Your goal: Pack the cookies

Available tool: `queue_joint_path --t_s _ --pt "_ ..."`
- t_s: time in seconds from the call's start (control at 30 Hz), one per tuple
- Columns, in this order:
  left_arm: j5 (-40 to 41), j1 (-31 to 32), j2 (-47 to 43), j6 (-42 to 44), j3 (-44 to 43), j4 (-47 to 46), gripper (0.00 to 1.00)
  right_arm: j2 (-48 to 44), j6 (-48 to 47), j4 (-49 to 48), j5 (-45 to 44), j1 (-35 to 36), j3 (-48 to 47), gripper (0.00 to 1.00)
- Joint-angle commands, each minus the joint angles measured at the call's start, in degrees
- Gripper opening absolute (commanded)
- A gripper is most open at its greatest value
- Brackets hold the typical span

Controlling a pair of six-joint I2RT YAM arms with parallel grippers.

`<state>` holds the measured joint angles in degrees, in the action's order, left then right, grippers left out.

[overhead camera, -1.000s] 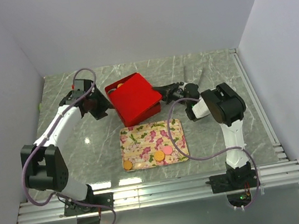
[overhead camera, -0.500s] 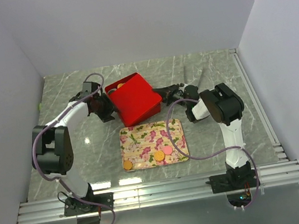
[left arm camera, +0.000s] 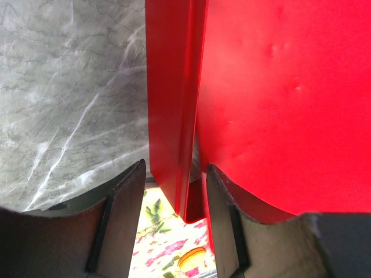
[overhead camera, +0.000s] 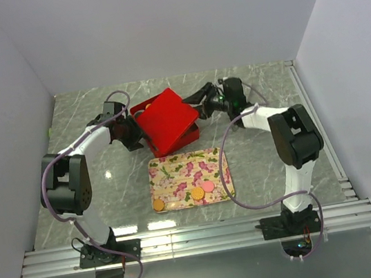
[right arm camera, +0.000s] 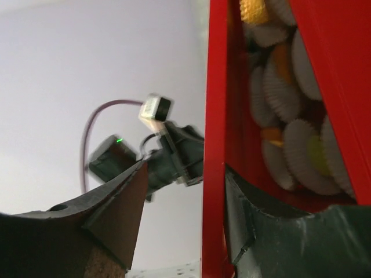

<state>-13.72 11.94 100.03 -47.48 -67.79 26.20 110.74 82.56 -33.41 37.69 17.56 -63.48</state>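
A red box [overhead camera: 169, 124] stands behind the floral tray [overhead camera: 176, 172], its lid [overhead camera: 164, 114] tilted over it. Three cookies lie at the tray's near edge: orange ones [overhead camera: 158, 204] [overhead camera: 197, 193] and a pink one [overhead camera: 208, 186]. More cookies [right arm camera: 272, 134] sit in white paper cups [right arm camera: 277, 87] inside the box. My left gripper [overhead camera: 134, 132] is open astride the box's left wall [left arm camera: 171, 116], with a slim gap beside it. My right gripper [overhead camera: 202, 100] is open at the box's back right, one finger inside and one outside the wall [right arm camera: 215, 145].
Grey marble table [overhead camera: 274, 168] between white walls, a metal rail [overhead camera: 200, 235] along the near edge. The left wrist [right arm camera: 174, 153] shows beyond the box in the right wrist view. An orange cookie on the tray [left arm camera: 194, 258] shows between the left fingers.
My right arm swung from the box's right side to its back right edge and its jaws opened. The lid now stands tilted higher. The left gripper came against the box's left wall.
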Motion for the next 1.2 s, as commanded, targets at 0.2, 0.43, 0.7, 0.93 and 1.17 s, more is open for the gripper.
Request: queue_joint_path --t_s 0.2,0.43,0.7,0.93,1.17 --pt "-0.3 0.2 -1.6 0.3 -1.3 -1.1 0.52 -1.7 -26.0 52.9 -7.1 -0.2 -17.1 0.55" --pt "0.0 0.2 -3.1 0.0 -0.5 -0.7 0.52 -1.1 -30.8 60.8 -10.0 1.7 -19.7 0.52" --pt "0.6 0.2 -4.8 0.0 -0.1 0.2 0.51 -0.1 -33.2 64.4 -11.9 2.7 -21.3 0.40" --pt "1.4 0.2 -6.5 0.6 0.1 1.8 0.51 0.8 -33.3 62.7 -12.0 2.8 -18.7 0.28" --pt "1.7 0.2 -7.4 1.1 0.5 2.7 0.51 2.3 -34.1 61.6 -12.3 2.8 -16.4 0.17"
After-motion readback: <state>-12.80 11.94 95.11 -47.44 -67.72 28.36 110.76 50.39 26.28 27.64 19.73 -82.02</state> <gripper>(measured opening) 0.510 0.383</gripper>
